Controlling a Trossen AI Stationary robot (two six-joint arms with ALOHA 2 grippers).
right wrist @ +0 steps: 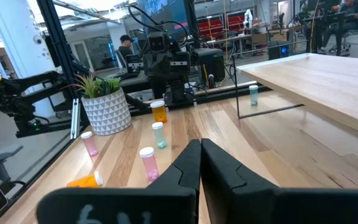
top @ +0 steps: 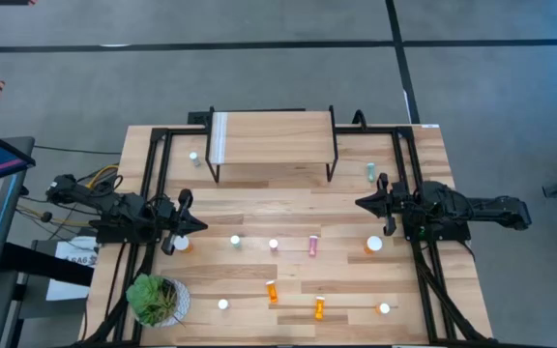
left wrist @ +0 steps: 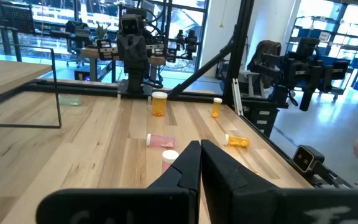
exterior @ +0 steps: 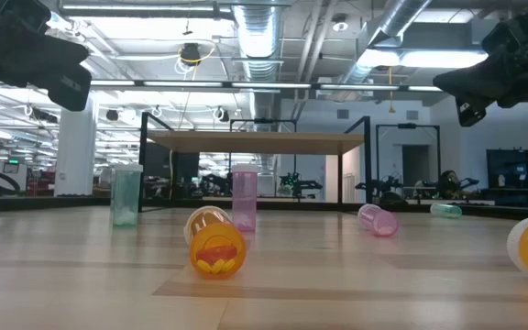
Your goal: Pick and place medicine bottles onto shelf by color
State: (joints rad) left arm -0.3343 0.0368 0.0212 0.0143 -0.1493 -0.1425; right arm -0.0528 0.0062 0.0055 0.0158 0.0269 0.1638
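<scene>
The shelf (top: 274,145), a light wood plank on thin black legs, stands at the table's far middle. Medicine bottles with white caps are scattered in front of it. A wide orange bottle (top: 182,244) and another wide orange bottle (top: 373,245) stand upright. A pink bottle (top: 312,246) lies on its side, as does an orange one (top: 272,290). A green bottle (top: 193,156) stands left of the shelf and another green bottle (top: 370,172) lies to its right. My left gripper (top: 201,224) hovers shut at the left. My right gripper (top: 359,203) hovers shut at the right. Neither holds anything.
A potted plant (top: 158,298) in a white pot stands at the near left corner. Black frame rails (top: 153,193) run along both table sides. In the low view an orange bottle (exterior: 216,247) lies nearest, with upright green (exterior: 126,197) and pink (exterior: 244,200) bottles behind it.
</scene>
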